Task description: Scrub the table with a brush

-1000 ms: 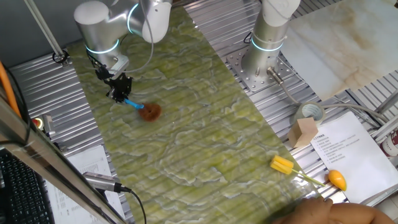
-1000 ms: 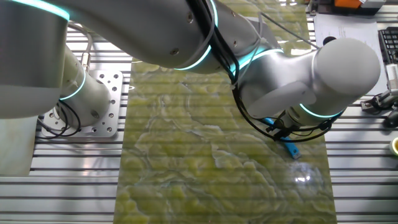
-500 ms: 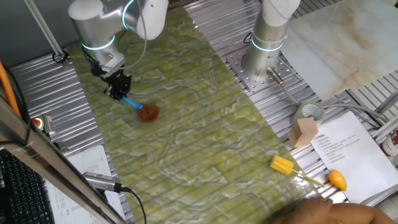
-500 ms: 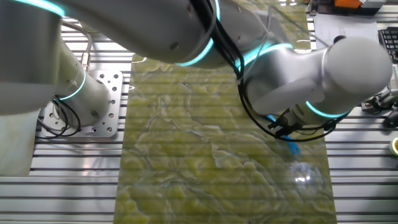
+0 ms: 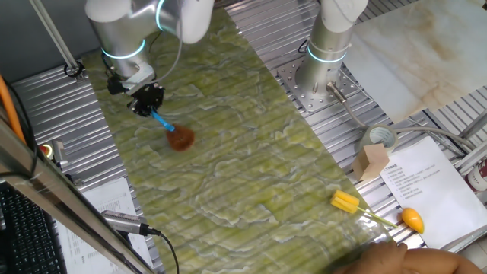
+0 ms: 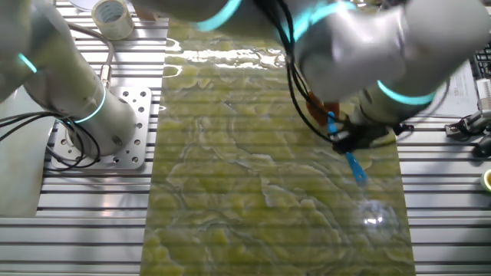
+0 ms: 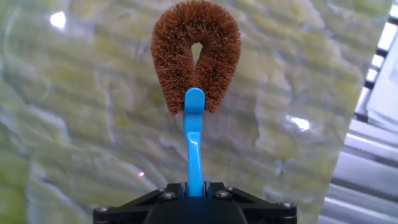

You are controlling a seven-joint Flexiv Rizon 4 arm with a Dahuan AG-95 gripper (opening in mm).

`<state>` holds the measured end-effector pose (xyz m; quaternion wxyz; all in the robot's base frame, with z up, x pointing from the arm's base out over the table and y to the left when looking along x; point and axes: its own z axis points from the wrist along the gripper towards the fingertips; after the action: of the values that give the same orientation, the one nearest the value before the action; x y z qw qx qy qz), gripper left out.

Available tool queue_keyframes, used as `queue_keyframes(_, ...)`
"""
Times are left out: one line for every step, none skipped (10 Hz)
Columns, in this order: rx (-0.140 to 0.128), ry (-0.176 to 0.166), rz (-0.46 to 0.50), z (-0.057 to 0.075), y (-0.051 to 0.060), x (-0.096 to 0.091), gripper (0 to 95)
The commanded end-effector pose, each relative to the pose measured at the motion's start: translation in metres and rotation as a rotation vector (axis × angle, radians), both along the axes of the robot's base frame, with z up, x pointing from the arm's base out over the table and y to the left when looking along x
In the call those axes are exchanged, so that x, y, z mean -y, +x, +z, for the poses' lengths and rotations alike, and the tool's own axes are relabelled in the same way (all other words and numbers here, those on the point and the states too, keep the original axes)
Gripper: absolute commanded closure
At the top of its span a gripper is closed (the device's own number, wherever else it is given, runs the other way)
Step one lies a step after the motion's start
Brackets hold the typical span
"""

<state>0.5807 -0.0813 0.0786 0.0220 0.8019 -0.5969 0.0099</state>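
Observation:
The brush (image 5: 176, 135) has a thin bright-blue handle and a round brown bristle head that is held above the green-yellow marbled table (image 5: 243, 152). In the hand view the brush (image 7: 194, 68) points away from the gripper (image 7: 195, 190), which is shut on the middle of its blue handle. In one fixed view the gripper (image 5: 149, 103) sits at the table's far left part. In the other fixed view the blue handle (image 6: 353, 163) shows below the gripper (image 6: 343, 138); the bristle head is partly hidden by the arm, and the table (image 6: 230, 192) spreads below.
A second arm's base (image 5: 323, 65) stands on the ribbed metal at the right of the table. A yellow-headed tool with an orange end (image 5: 373, 211), a tape roll (image 5: 379, 138), a small box (image 5: 371, 161) and papers (image 5: 426, 183) lie at the right. A keyboard (image 5: 23, 232) lies at the lower left.
The arm's wrist has turned and shifted; the gripper and handle have risen, the brush head lifting with them.

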Motion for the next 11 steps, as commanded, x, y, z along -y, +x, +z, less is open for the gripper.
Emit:
queue_keyframes(0.011, -0.099, -0.147, 0.027, -0.020, -0.019, 95.0)
queue_keyframes(0.013, -0.112, -0.173, 0.030, -0.023, -0.025, 95.0)
queue_keyframes(0.008, -0.114, -0.173, 0.032, -0.024, -0.031, 95.0)
queue_keyframes(0.000, -0.114, -0.164, 0.035, -0.026, -0.036, 95.0)
queue_keyframes(-0.003, -0.117, -0.158, 0.038, -0.029, -0.043, 95.0)
queue_keyframes(-0.004, -0.115, -0.153, 0.039, -0.030, -0.048, 95.0)
queue_keyframes(-0.007, -0.116, -0.154, 0.039, -0.032, -0.053, 95.0)
queue_keyframes(-0.009, -0.123, -0.157, 0.039, -0.034, -0.059, 95.0)
queue_keyframes(-0.008, -0.126, -0.158, 0.039, -0.034, -0.061, 95.0)
queue_keyframes(0.014, -0.165, -0.142, 0.039, -0.034, -0.061, 95.0)
queue_keyframes(0.037, -0.164, -0.134, 0.039, -0.034, -0.061, 95.0)
